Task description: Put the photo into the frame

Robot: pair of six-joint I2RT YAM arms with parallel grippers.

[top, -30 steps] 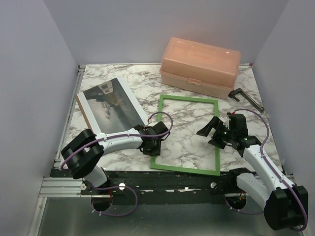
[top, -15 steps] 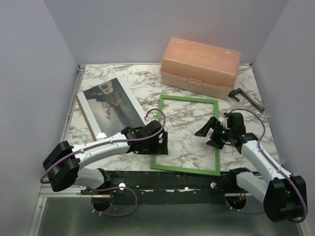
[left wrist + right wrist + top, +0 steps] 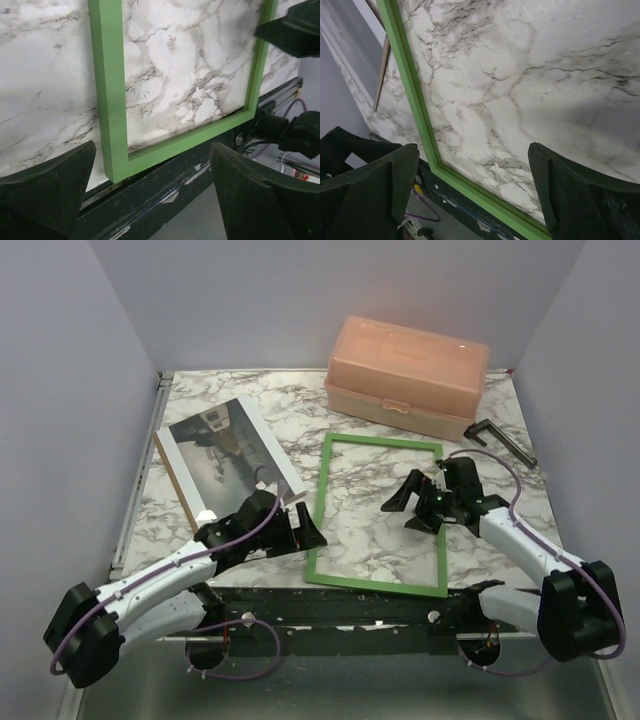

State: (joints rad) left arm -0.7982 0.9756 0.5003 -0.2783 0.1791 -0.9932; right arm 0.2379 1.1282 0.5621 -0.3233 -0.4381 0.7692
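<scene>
Left fingers (image 3: 308,529) gape empty beside the frame's (image 3: 322,498) near corner; right fingers (image 3: 402,502), also apart, hover over its opening; the photo (image 3: 225,450) lies beyond the left fingers.

Marble (image 3: 375,525) inside the frame (image 3: 318,508) lies open; peach box (image 3: 405,375) stands beyond.

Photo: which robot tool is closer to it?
Left. The left tool is right beside the photo, off its near corner; the right tool is over the green frame, farther away.
</scene>
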